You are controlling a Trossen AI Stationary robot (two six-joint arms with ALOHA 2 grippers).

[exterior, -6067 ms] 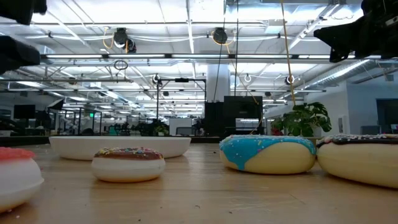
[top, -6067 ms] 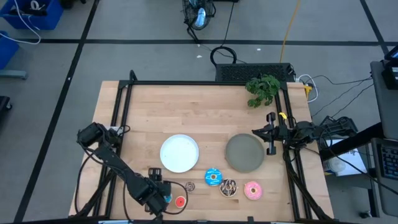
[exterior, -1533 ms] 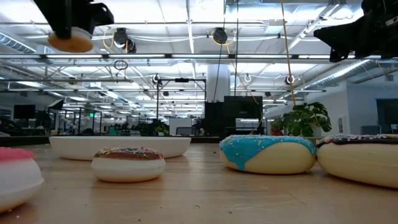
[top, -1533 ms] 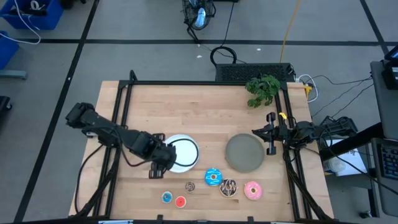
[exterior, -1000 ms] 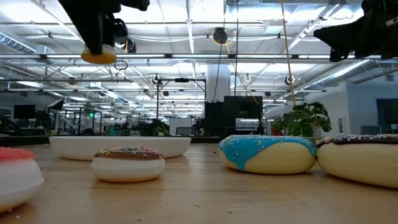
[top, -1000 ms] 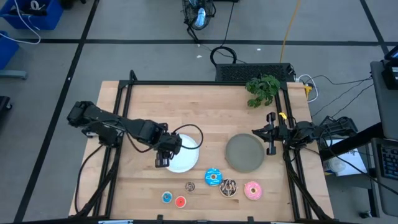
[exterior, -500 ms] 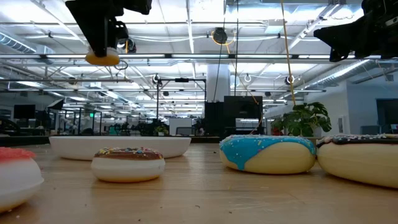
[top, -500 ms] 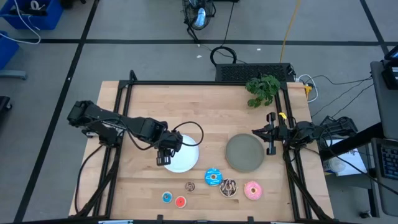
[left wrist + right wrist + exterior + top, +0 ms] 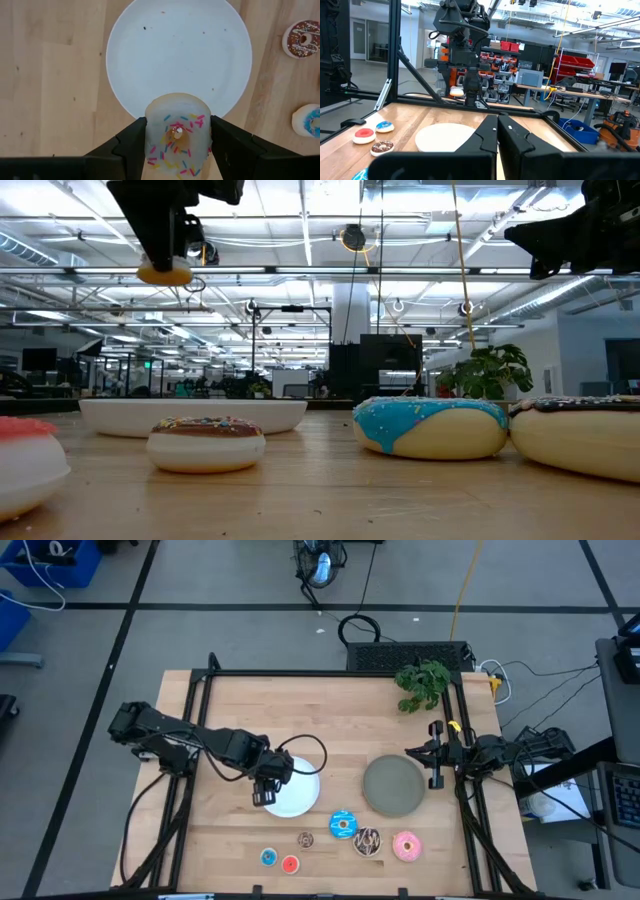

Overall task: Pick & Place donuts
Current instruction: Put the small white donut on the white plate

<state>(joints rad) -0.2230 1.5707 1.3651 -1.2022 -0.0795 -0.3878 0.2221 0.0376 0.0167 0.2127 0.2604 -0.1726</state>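
My left gripper [image 9: 265, 792] hangs above the near-left rim of the white plate [image 9: 297, 783], holding a small white-pink sprinkled donut [image 9: 177, 134]. Six more donuts lie flat along the table's near edge: small blue [image 9: 268, 857], small red [image 9: 290, 863], small brown [image 9: 306, 839], large blue [image 9: 343, 824], chocolate sprinkled [image 9: 367, 841] and pink [image 9: 406, 846]. My right gripper [image 9: 436, 755] waits, shut, at the table's right edge beside the grey plate [image 9: 393, 785]. My left gripper pinches the small white-pink donut between its two fingers [image 9: 131, 142], one on each opposite side of the ring's outer rim [image 9: 150, 135]. The fingers come from above, pointing down. The donut sits level, sprinkled face up, lifted well clear above the plate's rim [image 9: 165, 274].
A green plant [image 9: 423, 683] stands at the far right corner. A black frame runs along the table's left, far and right edges. Bare wood lies between the plates and the far edge. The room behind shows desks and racks.
My left gripper, carrying the small donut, has moved a little toward the white plate and straightened to point down. It has held still over the plate's near-left rim for the last half second. It was open wider earlier and has since narrowed to grip the donut.
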